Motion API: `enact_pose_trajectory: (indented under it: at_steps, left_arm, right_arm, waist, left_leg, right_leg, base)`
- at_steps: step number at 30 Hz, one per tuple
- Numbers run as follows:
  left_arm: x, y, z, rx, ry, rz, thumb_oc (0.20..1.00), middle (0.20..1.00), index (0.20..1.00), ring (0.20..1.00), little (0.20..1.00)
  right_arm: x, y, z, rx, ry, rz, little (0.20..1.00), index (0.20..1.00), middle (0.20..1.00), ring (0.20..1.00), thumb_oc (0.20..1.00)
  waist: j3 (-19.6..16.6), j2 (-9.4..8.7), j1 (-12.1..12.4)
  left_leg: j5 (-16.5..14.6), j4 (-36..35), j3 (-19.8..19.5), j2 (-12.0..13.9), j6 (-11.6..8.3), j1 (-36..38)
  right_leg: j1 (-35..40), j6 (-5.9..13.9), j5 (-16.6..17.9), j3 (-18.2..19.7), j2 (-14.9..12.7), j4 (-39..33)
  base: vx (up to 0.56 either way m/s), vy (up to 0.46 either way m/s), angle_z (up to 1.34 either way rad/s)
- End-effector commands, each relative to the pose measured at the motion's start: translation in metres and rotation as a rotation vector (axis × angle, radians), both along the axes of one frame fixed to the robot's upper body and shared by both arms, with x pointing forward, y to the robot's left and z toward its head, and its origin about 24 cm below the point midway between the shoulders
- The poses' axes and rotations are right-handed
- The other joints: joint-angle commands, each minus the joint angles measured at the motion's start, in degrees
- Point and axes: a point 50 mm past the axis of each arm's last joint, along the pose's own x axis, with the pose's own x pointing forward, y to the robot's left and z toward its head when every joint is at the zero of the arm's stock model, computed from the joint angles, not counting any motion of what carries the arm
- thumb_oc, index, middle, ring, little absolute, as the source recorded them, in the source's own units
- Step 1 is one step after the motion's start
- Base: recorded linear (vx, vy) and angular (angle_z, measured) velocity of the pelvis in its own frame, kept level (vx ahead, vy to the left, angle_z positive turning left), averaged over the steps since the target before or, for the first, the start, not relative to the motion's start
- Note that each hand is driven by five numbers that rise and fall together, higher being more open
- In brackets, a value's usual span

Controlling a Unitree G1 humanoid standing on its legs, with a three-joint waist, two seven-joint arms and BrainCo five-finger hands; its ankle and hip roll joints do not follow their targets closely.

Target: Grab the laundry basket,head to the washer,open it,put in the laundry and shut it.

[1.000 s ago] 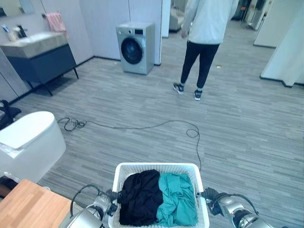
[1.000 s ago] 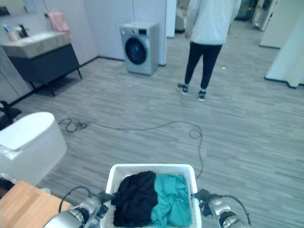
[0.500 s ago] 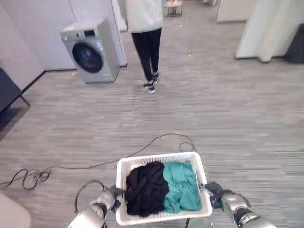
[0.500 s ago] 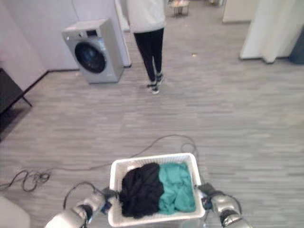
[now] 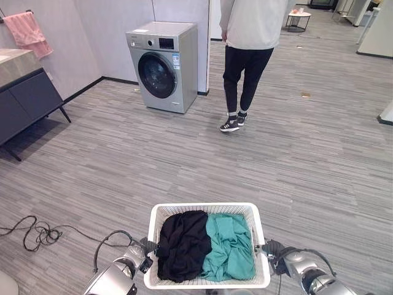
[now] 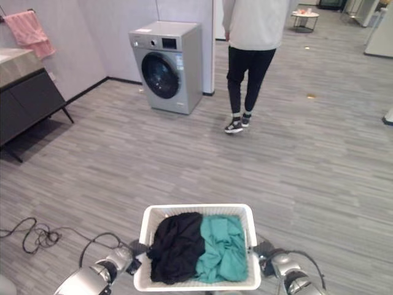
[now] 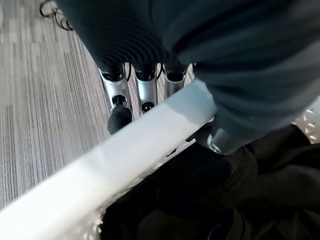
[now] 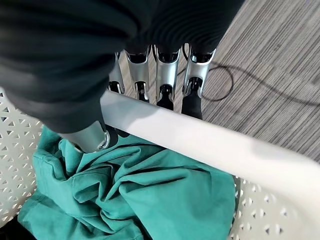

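Note:
A white laundry basket (image 5: 206, 209) hangs low in front of me, carried between both hands. A black garment (image 5: 182, 244) fills its left half and a teal garment (image 5: 229, 246) its right half. My left hand (image 5: 136, 253) is shut on the left rim (image 7: 125, 160), with its fingers (image 7: 137, 90) curled under the outside and its thumb over the inside. On the right rim (image 8: 200, 145) my right hand (image 5: 276, 253) grips the same way, its fingers (image 8: 165, 80) curled outside. The silver washer (image 5: 164, 66) stands ahead on the left against the wall, with its round door closed.
A person (image 5: 249, 55) in a light top and dark trousers stands just right of the washer, facing away. A dark vanity cabinet (image 5: 24, 98) with a pink towel (image 5: 27, 31) above it lines the left wall. Grey plank floor stretches between me and the washer.
The camera has swung about and moved forward, so the washer looks larger and nearer. The basket stays held between both hands with the clothes unchanged.

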Motion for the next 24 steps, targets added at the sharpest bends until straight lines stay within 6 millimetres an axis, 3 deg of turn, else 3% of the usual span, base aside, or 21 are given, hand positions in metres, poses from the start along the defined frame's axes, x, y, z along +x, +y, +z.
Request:
enact_pose_trajectory:
  at_steps: [1,3,4,5,6,7,8,10,11,13,15,16,18,19,21,22,24]
  left_arm:
    - [0.016,-0.037,0.005,-0.156,-0.075,-0.021,0.200,0.200,0.200,0.200,0.200]
    - [0.017,-0.040,0.006,-0.169,-0.077,-0.019,0.200,0.200,0.200,0.200,0.200]
    - [0.021,-0.041,0.007,-0.159,-0.090,-0.041,0.200,0.200,0.200,0.200,0.200]
    - [0.022,-0.041,0.008,-0.159,-0.097,-0.048,0.200,0.200,0.200,0.200,0.200]
    - [0.023,-0.036,0.009,-0.154,-0.102,-0.035,0.200,0.200,0.200,0.200,0.200]
    - [0.023,-0.036,0.009,-0.154,-0.102,-0.035,0.200,0.200,0.200,0.200,0.200]
    - [0.024,-0.036,0.010,-0.159,-0.111,-0.035,0.200,0.200,0.200,0.200,0.200]
    - [0.024,-0.035,0.010,-0.167,-0.113,-0.026,0.200,0.200,0.200,0.200,0.200]
    - [0.019,-0.033,0.007,-0.167,-0.099,-0.017,0.200,0.200,0.200,0.200,0.200]
    - [0.014,-0.032,0.004,-0.169,-0.078,-0.019,0.200,0.200,0.200,0.200,0.200]
    - [0.010,-0.033,0.002,-0.179,-0.066,-0.005,0.200,0.200,0.200,0.200,0.200]
    - [0.009,-0.034,0.001,-0.175,-0.061,0.000,0.200,0.200,0.200,0.200,0.200]
    - [0.006,-0.036,-0.001,-0.190,-0.049,0.040,0.200,0.200,0.200,0.200,0.200]
    - [0.005,-0.036,-0.001,-0.189,-0.045,0.050,0.200,0.200,0.200,0.200,0.200]
    - [0.007,-0.040,0.000,-0.200,-0.044,0.040,0.200,0.200,0.200,0.200,0.200]
    - [0.008,-0.041,0.000,-0.206,-0.041,0.041,0.200,0.200,0.200,0.200,0.200]
    - [0.009,-0.042,0.000,-0.207,-0.043,0.031,0.200,0.200,0.200,0.200,0.200]
  right_arm:
    - [-0.007,0.020,-0.007,0.092,0.019,0.034,0.200,0.200,0.200,0.200,0.200]
    - [-0.009,0.017,-0.008,0.091,0.027,0.017,0.200,0.200,0.200,0.200,0.200]
    - [-0.008,0.016,-0.007,0.095,0.017,0.004,0.200,0.200,0.200,0.200,0.200]
    - [-0.008,0.018,-0.007,0.101,0.012,0.010,0.200,0.200,0.200,0.200,0.200]
    - [-0.006,0.022,-0.006,0.104,0.003,0.031,0.200,0.200,0.200,0.200,0.200]
    - [-0.006,0.022,-0.006,0.104,0.003,0.031,0.200,0.200,0.200,0.200,0.200]
    - [-0.002,0.025,-0.005,0.106,-0.007,0.046,0.200,0.200,0.200,0.200,0.200]
    - [-0.001,0.027,-0.005,0.109,0.002,0.060,0.200,0.200,0.200,0.200,0.200]
    - [-0.004,0.032,-0.008,0.112,0.026,0.073,0.200,0.200,0.200,0.200,0.200]
    - [-0.008,0.034,-0.011,0.130,0.041,0.055,0.200,0.200,0.200,0.200,0.200]
    - [-0.008,0.037,-0.011,0.154,0.047,0.041,0.200,0.200,0.200,0.200,0.200]
    - [-0.008,0.038,-0.011,0.184,0.046,-0.012,0.200,0.200,0.200,0.200,0.200]
    - [-0.009,0.040,-0.013,0.218,0.046,-0.076,0.200,0.200,0.200,0.200,0.200]
    - [-0.009,0.041,-0.013,0.214,0.048,-0.067,0.200,0.200,0.200,0.200,0.200]
    - [-0.005,0.042,-0.011,0.211,0.040,-0.062,0.200,0.200,0.200,0.200,0.200]
    - [-0.004,0.041,-0.011,0.200,0.036,-0.063,0.200,0.200,0.200,0.200,0.200]
    - [0.000,0.040,-0.009,0.200,0.021,-0.079,0.200,0.200,0.200,0.200,0.200]
  waist:
    - [0.66,-2.16,-0.24]
    - [0.90,-2.69,0.65]
    - [0.84,-2.44,0.89]
    - [0.89,-2.15,1.22]
    - [1.34,-0.37,3.20]
    - [1.27,-0.38,3.21]
    - [2.07,0.39,4.70]
    - [1.78,1.08,5.67]
    - [0.48,1.45,5.80]
    - [-0.74,0.70,5.85]
    - [-1.05,0.11,6.12]
    - [-0.03,0.89,5.92]
    - [0.45,2.03,5.53]
    - [0.83,2.41,4.82]
    - [1.16,2.53,4.28]
    - [1.71,2.06,3.35]
    - [1.82,1.05,2.10]
  left_leg:
    - [-9.24,-9.21,4.97,3.29,4.95,-2.32]
    - [-12.56,-14.13,7.54,1.32,6.30,-6.71]
    - [-13.95,-25.67,10.34,-1.86,7.65,-9.75]
    - [-13.90,-30.17,10.28,-3.54,8.25,-11.67]
    - [-7.99,-42.07,5.61,-7.53,8.13,-15.75]
    - [-7.57,-42.70,5.63,-7.64,8.13,-15.57]
    - [-4.13,-48.29,1.84,-8.53,7.40,-17.45]
    - [-1.81,-48.35,0.80,-7.84,6.66,-18.11]
    - [-3.34,-47.92,2.34,-7.68,8.77,-16.02]
    - [-6.88,-44.40,2.85,-8.67,10.92,-15.52]
    - [-11.51,-42.32,4.97,-9.23,13.53,-12.67]
    - [-12.88,-43.29,5.87,-9.51,14.87,-8.49]
    - [-15.02,-44.99,6.05,-9.99,15.13,-4.43]
    - [-14.77,-45.86,5.70,-10.11,15.17,-3.00]
    - [-15.09,-46.57,5.17,-10.31,14.59,-1.15]
    - [-16.53,-47.00,3.58,-11.12,13.58,1.18]
    - [-17.95,-47.17,1.75,-12.14,12.83,2.94]
  right_leg:
    - [3.93,9.26,4.64,1.36,-0.78,-6.42]
    - [6.04,10.17,4.19,1.16,-1.68,-7.05]
    - [7.17,11.59,3.84,1.02,-2.11,-7.73]
    - [7.72,11.85,3.55,1.59,-1.71,-8.01]
    - [10.45,11.89,2.36,4.27,0.76,-9.32]
    - [10.37,11.88,2.44,4.27,0.74,-9.36]
    - [13.31,11.50,0.93,6.79,1.92,-10.02]
    - [14.97,11.19,-0.53,9.02,2.51,-10.00]
    - [15.49,11.93,-3.39,9.77,1.79,-8.09]
    - [15.77,12.88,-5.27,10.54,-0.35,-2.09]
    - [10.19,15.87,1.33,9.74,-3.80,12.79]
    - [6.11,16.61,6.43,6.42,-6.63,22.37]
    - [2.80,17.10,6.57,1.57,-8.99,27.22]
    - [0.11,16.05,5.28,0.59,-7.58,25.42]
    - [-2.20,15.38,4.21,-1.34,-7.62,20.06]
    - [-3.54,14.91,3.52,-1.72,-7.21,8.80]
    - [-6.04,16.09,7.03,2.73,-6.22,-1.51]
  base:
    - [0.19,-0.076,-0.42]
    - [0.33,-0.026,-0.42]
    - [0.36,0.070,-0.07]
    - [0.51,0.142,0.04]
    - [0.32,0.093,0.01]
    - [0.49,0.109,-0.10]
    - [0.39,0.065,-0.44]
    - [0.52,0.130,-1.00]
    - [0.55,0.223,-1.35]
    - [0.58,0.287,-1.31]
    - [0.54,0.333,-0.68]
    - [0.44,0.340,-0.51]
    - [0.40,0.259,-0.35]
    - [0.34,0.116,0.00]
    - [0.34,0.000,0.26]
    - [0.45,-0.107,0.28]
    - [0.37,-0.108,0.30]
